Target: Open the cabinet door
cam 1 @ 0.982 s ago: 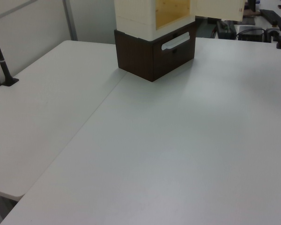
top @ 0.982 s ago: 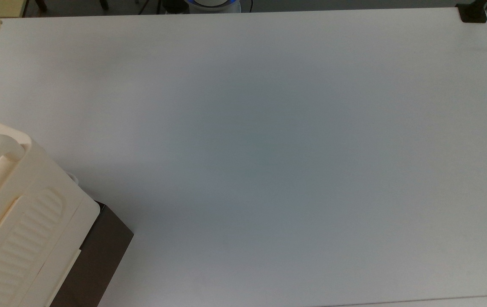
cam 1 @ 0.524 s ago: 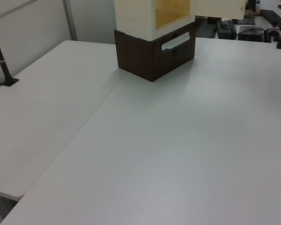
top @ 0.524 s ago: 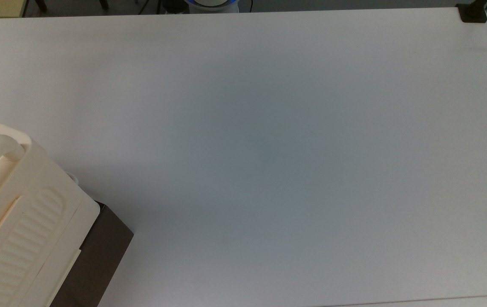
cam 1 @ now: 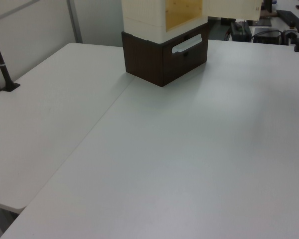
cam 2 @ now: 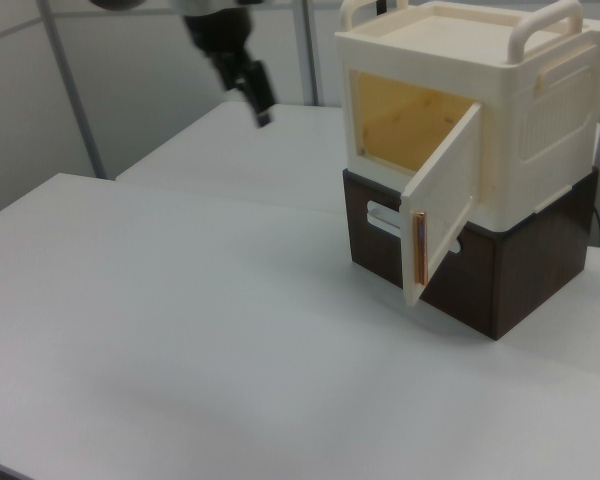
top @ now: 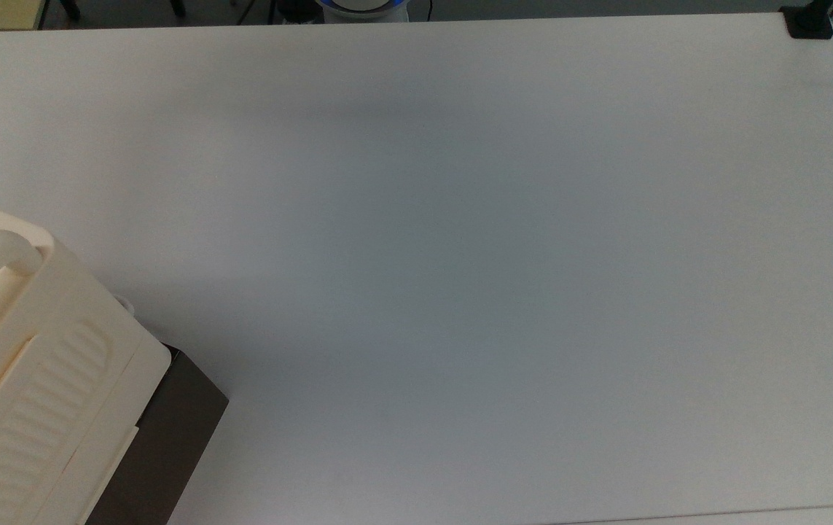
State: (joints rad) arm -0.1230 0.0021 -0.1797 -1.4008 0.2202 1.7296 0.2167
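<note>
Right view, pincer (cam 2: pixel 261 113) up high (can't tell its grip), cabinet (cam 2: pixel 480 130) off to its right, door (cam 2: pixel 442 205) swung open below-right.

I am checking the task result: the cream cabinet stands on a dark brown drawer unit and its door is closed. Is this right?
Not quite. The cabinet does stand on the dark brown drawer unit, but its door is swung open, as the right view shows.
</note>
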